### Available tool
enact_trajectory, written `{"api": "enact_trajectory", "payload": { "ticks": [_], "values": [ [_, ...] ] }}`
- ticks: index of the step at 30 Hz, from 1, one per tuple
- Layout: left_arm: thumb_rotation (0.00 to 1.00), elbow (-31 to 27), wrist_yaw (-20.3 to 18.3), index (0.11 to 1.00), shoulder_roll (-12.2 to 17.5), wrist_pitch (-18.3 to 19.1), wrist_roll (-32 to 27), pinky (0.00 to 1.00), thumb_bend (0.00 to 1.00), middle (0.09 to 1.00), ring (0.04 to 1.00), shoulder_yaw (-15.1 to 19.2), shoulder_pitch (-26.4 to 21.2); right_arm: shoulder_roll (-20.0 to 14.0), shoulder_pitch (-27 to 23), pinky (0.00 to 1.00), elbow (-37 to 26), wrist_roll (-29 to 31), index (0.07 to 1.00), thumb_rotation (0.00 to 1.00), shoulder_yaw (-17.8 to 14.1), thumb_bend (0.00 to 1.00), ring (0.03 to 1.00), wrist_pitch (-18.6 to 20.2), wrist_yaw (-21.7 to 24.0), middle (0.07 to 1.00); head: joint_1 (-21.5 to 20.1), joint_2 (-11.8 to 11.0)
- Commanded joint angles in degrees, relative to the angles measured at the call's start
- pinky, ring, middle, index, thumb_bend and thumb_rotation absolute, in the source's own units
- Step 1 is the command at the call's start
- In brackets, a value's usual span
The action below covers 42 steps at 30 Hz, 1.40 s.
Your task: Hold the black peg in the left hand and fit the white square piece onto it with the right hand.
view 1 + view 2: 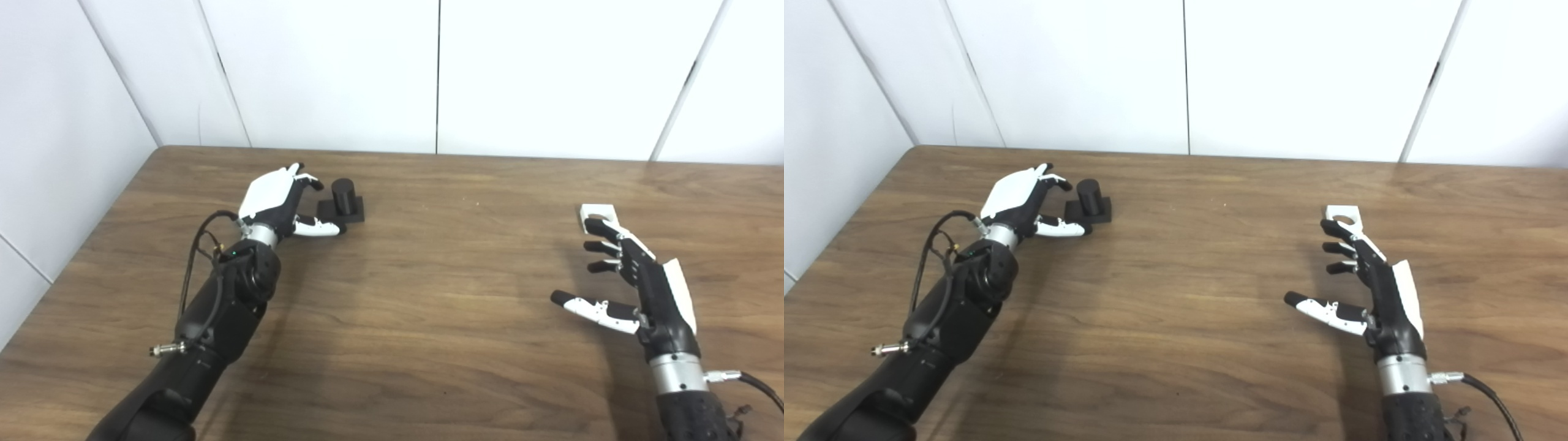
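The black peg (pixel 344 199), a short cylinder on a square black base, stands upright on the wooden table at the back left. My left hand (pixel 277 205) is open just left of it, fingers spread beside the peg and thumb near the base, not holding it. The white square piece (pixel 596 214), flat with a round hole, lies on the table at the right. My right hand (pixel 631 282) is open, its fingertips at the near edge of the piece, thumb stretched out to the left. The right eye view shows the peg (pixel 1089 199) and the piece (pixel 1343 215) likewise.
The wooden table (pixel 429 294) runs to white wall panels at the back and on the left. A cable (pixel 205 245) loops off my left forearm.
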Motion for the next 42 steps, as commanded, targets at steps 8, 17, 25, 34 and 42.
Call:
{"api": "enact_trajectory", "payload": {
  "ticks": [8, 17, 25, 34, 42],
  "values": [
    [0.44, 3.77, 3.59, 0.729, -0.61, -4.88, -1.24, 1.0, 0.73, 1.0, 1.0, -0.76, -3.62, 0.38, -1.11, 0.6, -2.35, -0.04, 0.797, 0.02, -0.37, 0.71, 0.75, -0.91, -0.61, 0.825, -0.28, 0.28],
    [0.38, 4.78, 3.17, 0.684, -0.7, -6.15, -1.95, 1.0, 0.68, 0.999, 1.0, -1.38, -4.01, 0.31, -0.64, 0.59, -2.85, 0.49, 0.796, 0.03, -0.63, 0.7, 0.744, -1.36, -0.55, 0.822, -0.31, 0.67],
    [0.09, 3.83, 3.46, 0.494, -0.93, -5.07, -2.63, 1.0, 0.52, 0.968, 1.0, -1.03, -3.4, 0.22, -0.28, 0.57, -2.8, 0.34, 0.792, 0.04, -0.79, 0.7, 0.74, -1.64, -0.7, 0.819, -0.22, 1.09],
    [0.08, 2.43, 3.91, 0.486, -0.55, -5.3, -2.75, 1.0, 0.52, 0.942, 1.0, -1.48, -2.59, 0.35, 0.01, 0.58, -3.39, -0.21, 0.79, 0.06, -0.7, 0.69, 0.736, -1.08, -0.66, 0.814, -0.25, 1.46],
    [0.08, 0.58, 1.64, 0.488, -0.12, -8.51, -5.63, 1.0, 0.52, 0.949, 1.0, -1.15, -1.64, 0.28, -0.06, 0.58, -3.16, -0.52, 0.787, 0.07, -0.54, 0.69, 0.74, -1.41, -0.67, 0.814, -0.28, 1.52]
  ]
}}
